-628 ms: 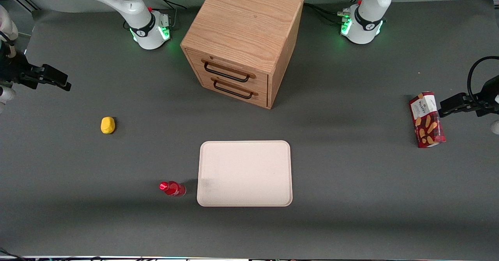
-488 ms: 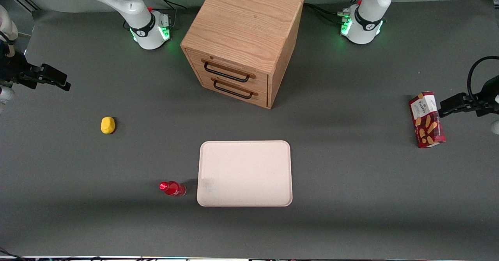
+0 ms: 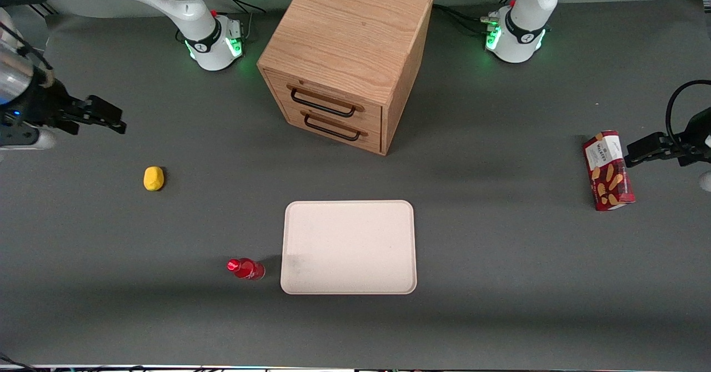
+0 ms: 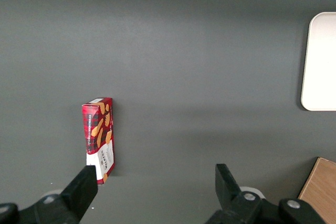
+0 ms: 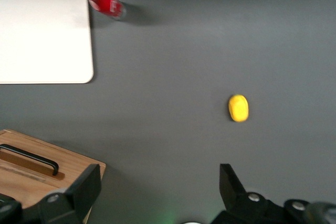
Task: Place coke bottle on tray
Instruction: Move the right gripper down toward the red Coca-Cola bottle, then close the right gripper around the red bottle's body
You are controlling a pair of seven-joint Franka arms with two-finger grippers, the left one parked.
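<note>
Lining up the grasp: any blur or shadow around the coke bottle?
Right wrist view: coke bottle slightly soft, beside the tray. Front view: bottle sharp, its shadow reaching the tray; gripper open above bare table, farther from the camera.

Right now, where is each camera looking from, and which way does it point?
Front view: high above the table's front edge, looking down; both arm bases and the open gripper show.
Right wrist view: on the working arm, facing down at coke bottle, tray, yellow lump; fingers show.
Left wrist view: facing down at biscuit box.
All share the tray.
</note>
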